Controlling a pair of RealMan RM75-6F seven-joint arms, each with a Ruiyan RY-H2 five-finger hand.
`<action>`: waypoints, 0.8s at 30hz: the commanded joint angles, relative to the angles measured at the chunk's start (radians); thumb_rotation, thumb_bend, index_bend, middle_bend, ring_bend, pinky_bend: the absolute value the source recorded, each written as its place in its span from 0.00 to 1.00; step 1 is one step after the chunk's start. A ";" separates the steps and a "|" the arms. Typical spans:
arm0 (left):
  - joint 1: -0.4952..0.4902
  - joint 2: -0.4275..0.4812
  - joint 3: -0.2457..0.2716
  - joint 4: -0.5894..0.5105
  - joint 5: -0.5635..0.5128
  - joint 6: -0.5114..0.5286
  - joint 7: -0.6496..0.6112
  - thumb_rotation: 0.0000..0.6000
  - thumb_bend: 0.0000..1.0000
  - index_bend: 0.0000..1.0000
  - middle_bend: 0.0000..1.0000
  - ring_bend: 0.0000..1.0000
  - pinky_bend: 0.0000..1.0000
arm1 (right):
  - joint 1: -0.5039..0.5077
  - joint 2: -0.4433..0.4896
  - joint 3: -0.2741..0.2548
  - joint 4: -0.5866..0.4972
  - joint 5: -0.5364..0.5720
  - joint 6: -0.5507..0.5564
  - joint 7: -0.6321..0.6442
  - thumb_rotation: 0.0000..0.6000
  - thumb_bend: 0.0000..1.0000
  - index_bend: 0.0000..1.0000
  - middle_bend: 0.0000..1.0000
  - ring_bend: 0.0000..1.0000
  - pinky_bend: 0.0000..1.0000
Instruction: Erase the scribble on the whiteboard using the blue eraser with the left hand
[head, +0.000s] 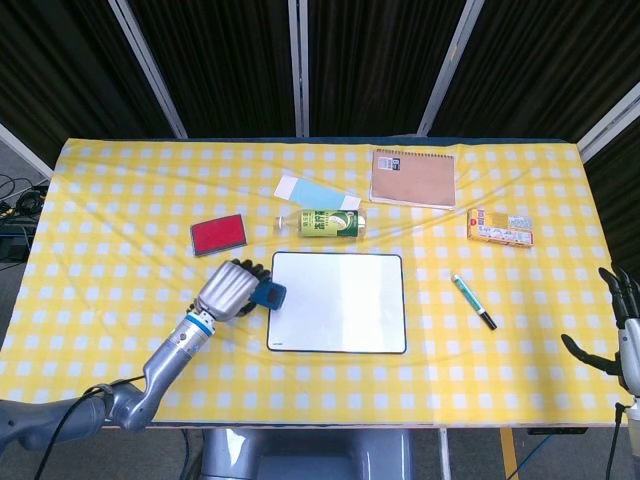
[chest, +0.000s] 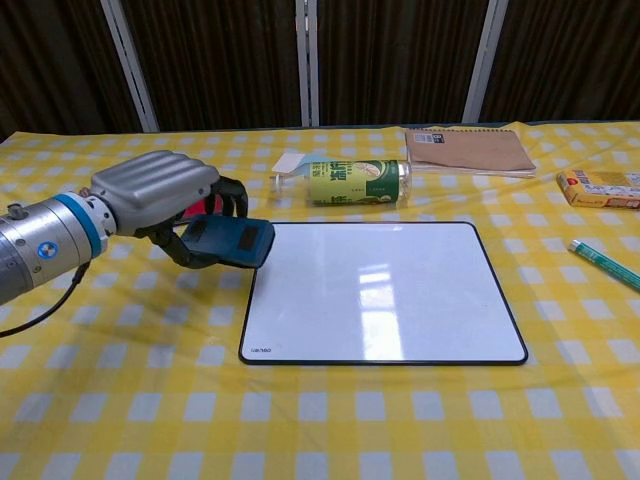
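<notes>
Whiteboard (chest: 385, 290) lies flat at table centre; surface reads clean white, no scribble visible in either view. Blue eraser (chest: 228, 241) is gripped in the left robot hand (chest: 160, 195), held at the board's far-left corner, overlapping the edge. Cannot tell whether the eraser touches the board or hovers just above.

Judgement: wiping looks finished or nearly so. Next move calls for either a last check pass or carrying the eraser left and setting it down on the table (head: 120, 270).

Room: open cloth left and near of the board. Red pad (head: 218, 234) sits just far of the hand; green bottle (chest: 352, 183) lies near the board's far edge. Keep low sweeps clear of both.

Right robot hand (head: 618, 340) hovers at the table's right edge, fingers spread, holding nothing.
</notes>
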 joint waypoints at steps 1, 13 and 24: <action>0.035 0.041 -0.042 -0.056 -0.088 0.025 0.072 1.00 0.50 0.75 0.52 0.55 0.49 | 0.001 0.000 -0.002 -0.003 -0.001 -0.002 -0.004 1.00 0.08 0.10 0.00 0.00 0.00; 0.046 0.093 -0.036 -0.126 -0.233 -0.050 0.144 1.00 0.41 0.39 0.18 0.29 0.39 | 0.004 -0.005 -0.004 -0.008 -0.003 -0.004 -0.017 1.00 0.08 0.10 0.00 0.00 0.00; 0.057 0.144 -0.025 -0.220 -0.312 -0.082 0.141 1.00 0.26 0.01 0.00 0.00 0.02 | 0.006 -0.004 -0.007 -0.008 -0.004 -0.009 -0.017 1.00 0.08 0.11 0.00 0.00 0.00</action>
